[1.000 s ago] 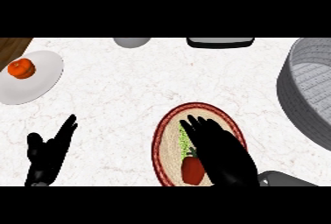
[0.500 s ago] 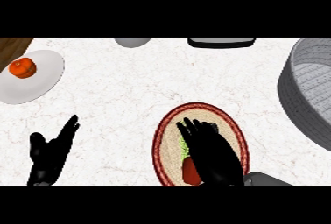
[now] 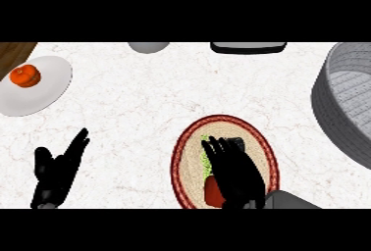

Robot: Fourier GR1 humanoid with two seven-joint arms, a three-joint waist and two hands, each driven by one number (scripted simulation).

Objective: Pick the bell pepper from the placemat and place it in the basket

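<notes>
Head view: we observe the right hand [image 3: 235, 171] lying over the placemat [image 3: 187, 152], fingers extended toward the far edge and laid flat, not closed on anything. The bell pepper [image 3: 213, 190] lies on the placemat directly beneath and left of the palm, red body and green end [image 3: 205, 158] partly hidden; contact cannot be confirmed. The basket [image 3: 348, 108] stands well apart at right. The left hand [image 3: 56, 169] rests open at lower left.
</notes>
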